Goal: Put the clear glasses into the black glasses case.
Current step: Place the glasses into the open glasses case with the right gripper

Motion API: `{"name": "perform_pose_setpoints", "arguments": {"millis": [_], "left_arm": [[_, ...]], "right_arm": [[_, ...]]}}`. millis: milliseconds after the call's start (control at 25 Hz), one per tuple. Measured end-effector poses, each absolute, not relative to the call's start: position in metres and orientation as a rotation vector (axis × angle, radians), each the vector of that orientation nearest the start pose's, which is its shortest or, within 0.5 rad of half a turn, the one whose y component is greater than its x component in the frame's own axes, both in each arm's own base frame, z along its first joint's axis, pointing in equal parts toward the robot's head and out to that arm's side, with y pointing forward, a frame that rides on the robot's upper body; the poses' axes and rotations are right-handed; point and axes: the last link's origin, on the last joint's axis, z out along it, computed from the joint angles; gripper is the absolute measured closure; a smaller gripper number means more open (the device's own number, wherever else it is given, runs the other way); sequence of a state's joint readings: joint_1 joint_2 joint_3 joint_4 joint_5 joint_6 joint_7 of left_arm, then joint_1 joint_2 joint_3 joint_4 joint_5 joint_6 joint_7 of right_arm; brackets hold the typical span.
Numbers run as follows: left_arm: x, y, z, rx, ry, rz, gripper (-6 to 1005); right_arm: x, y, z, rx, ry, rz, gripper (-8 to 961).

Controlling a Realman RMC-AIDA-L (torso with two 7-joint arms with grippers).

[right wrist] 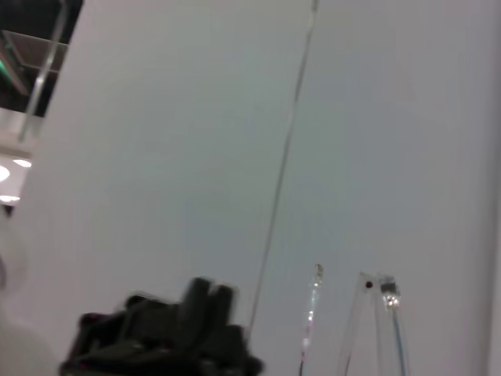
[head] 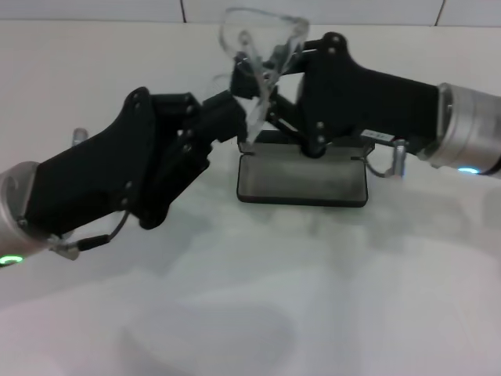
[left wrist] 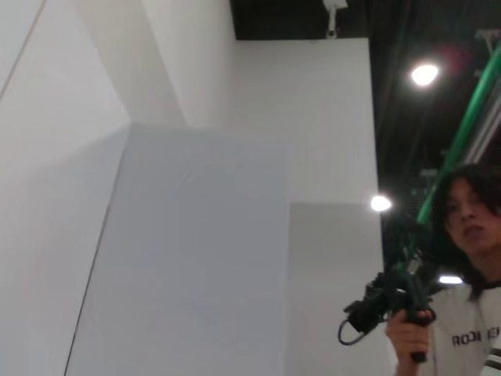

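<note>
The clear glasses (head: 262, 35) are held up in the air above the far side of the black glasses case (head: 301, 200). Their thin temples (head: 257, 98) cross and hang down toward the case. My right gripper (head: 274, 66) reaches in from the right and is shut on the glasses near the frame. My left gripper (head: 235, 110) comes from the left and sits right against the lower ends of the temples. The case lies open on the white table, grey lining up. In the right wrist view the clear temples (right wrist: 385, 313) show beside the left gripper (right wrist: 168, 337).
The white table (head: 313, 298) spreads around the case, with a white wall close behind it. The left wrist view looks up at white walls (left wrist: 196, 235), and a person (left wrist: 470, 235) holding a device stands to one side.
</note>
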State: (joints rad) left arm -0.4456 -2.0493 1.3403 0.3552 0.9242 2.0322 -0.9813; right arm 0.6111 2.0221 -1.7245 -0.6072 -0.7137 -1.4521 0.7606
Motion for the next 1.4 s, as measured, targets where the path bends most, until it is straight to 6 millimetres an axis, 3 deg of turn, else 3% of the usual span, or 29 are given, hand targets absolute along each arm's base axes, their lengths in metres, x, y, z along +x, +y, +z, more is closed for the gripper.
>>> {"name": "perform_pose_setpoints", "arguments": {"millis": [200,360,520,640,720,1000,1400], "left_arm": [[-0.212,0.246,0.026,-2.474,-0.102,-1.816,946],[-0.228,0.245,0.045,-2.445,-0.123,-1.754,945],[-0.245,0.244,0.063,-2.419,-0.156,-1.685,945],[-0.253,0.245,0.074,-2.392,-0.157,-1.653,945],[-0.256,0.245,0.078,-2.377,-0.153,-1.634,945],[-0.26,0.247,0.079,-2.371,-0.152,-1.588,945],[-0.261,0.247,0.074,-2.352,-0.17,-1.59,946]], "right_arm": [[0.128,0.329,-0.028,-2.514,-0.252,1.355,835],[0.131,0.325,-0.025,-2.625,-0.231,1.214,834],[0.125,0.311,-0.033,-2.843,-0.267,0.763,834],[0.122,0.303,-0.037,-2.891,-0.288,0.384,834],[0.118,0.299,-0.04,-2.879,-0.296,0.222,834],[0.097,0.303,-0.043,-2.753,-0.295,-0.123,833],[0.093,0.329,-0.057,-2.629,-0.317,-0.327,833]]}}
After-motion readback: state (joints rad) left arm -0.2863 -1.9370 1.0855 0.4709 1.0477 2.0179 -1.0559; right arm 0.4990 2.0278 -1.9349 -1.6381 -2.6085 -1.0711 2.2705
